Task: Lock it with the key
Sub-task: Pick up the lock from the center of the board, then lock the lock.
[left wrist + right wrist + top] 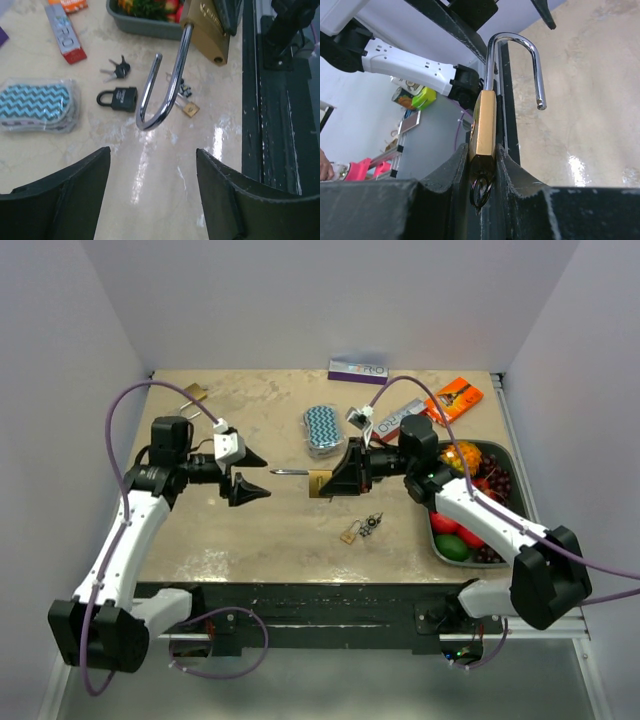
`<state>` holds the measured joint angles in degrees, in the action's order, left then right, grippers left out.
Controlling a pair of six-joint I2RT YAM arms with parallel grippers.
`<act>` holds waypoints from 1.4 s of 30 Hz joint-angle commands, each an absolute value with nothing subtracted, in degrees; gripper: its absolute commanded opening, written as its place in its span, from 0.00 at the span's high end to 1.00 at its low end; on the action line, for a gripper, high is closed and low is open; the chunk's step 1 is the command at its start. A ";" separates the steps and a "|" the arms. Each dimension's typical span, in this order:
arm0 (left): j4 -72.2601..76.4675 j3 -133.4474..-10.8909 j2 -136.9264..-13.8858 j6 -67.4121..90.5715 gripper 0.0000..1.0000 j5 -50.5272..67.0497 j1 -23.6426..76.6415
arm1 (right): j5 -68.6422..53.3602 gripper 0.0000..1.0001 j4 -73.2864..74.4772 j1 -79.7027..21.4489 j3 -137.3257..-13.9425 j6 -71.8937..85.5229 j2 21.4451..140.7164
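Because the right pincer (482, 161) is pinching the brass padlock (484, 120) by its flat faces, low on the body, the lock is held in the air above the table (260, 540), well clear of it. Its shackle (514, 36) stands open and points toward the left arm. A dark ring (480, 192) hangs under the body between the fingers; I cannot tell whether a key sits in the keyhole there.

The padlock looks solid metal, so it is likely heavy for its size, rigid and in no way fragile. Polished brass and chromed steel should be slippery, so broad flat contact on the faces is the safer hold, as it is now. The round shackle would roll in a pinch.

The left pincer (262, 476) is spread wide and holds nothing, facing the bend of the shackle and just apart from it. Pushing the shackle home likely needs a firm press along its legs, and a key needs a small, stiff twist.

Loose keys (116, 69) and a small black padlock (120, 98) lie on the table below.
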<state>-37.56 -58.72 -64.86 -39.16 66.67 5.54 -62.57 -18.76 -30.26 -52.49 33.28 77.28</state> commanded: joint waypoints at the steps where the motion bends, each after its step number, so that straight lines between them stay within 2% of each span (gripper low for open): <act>1: -21.74 -54.85 -58.28 -27.36 0.28 71.55 7.37 | -65.05 1.00 -19.78 -32.17 -55.11 31.12 73.57; 5: -18.90 -52.30 -56.87 -23.74 0.30 69.44 10.63 | -63.90 1.00 -20.39 -34.36 -55.28 32.08 72.16; 8: -17.23 -51.42 -56.34 -21.10 0.36 68.56 12.83 | -63.46 1.00 -19.96 -36.21 -55.20 31.38 71.02; 11: -17.57 -51.33 -56.16 -20.48 0.52 69.25 14.06 | -63.11 1.00 -18.55 -36.83 -55.55 29.97 70.40; 13: -18.54 -51.24 -56.34 -20.74 0.59 70.39 14.06 | -62.84 1.00 -17.67 -37.09 -56.16 28.31 70.05; 14: -18.89 -51.41 -56.51 -20.57 0.68 71.62 14.06 | -62.49 1.00 -15.75 -37.00 -56.51 26.39 69.79; 16: -20.29 -51.68 -56.95 -20.39 0.78 73.03 14.06 | -61.09 1.00 -14.07 -37.00 -57.30 24.36 69.44; 17: -21.00 -52.29 -57.04 -20.39 0.89 74.60 14.06 | -60.30 1.00 -12.15 -37.09 -57.48 23.13 68.74; 20: -22.93 -53.26 -57.48 -18.55 1.00 77.68 14.15 | -56.70 1.00 -8.63 -37.18 -58.18 17.86 67.77; 26: -25.59 -54.76 -58.18 -15.74 1.00 77.17 14.85 | -54.67 1.00 -5.64 -38.14 -59.15 10.48 66.80; 30: -17.07 -53.53 -57.48 -3.29 1.00 76.55 16.08 | -53.00 1.00 -4.92 -39.90 -59.15 8.09 66.62; 36: -9.24 -51.86 -56.78 4.64 1.00 73.39 19.94 | -52.73 1.00 -5.54 -40.52 -59.50 7.73 67.15; 39: 1.97 -49.14 -55.82 12.35 1.00 72.60 20.39 | -53.00 1.00 -6.33 -41.30 -59.15 8.61 67.32; 42: 7.01 -47.64 -55.72 16.07 1.00 71.72 21.00 | -52.65 1.00 -7.64 -42.18 -58.36 9.84 67.32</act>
<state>-9.82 -48.31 -56.21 6.02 73.78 17.63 -54.28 -0.75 -38.50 -56.27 9.50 67.02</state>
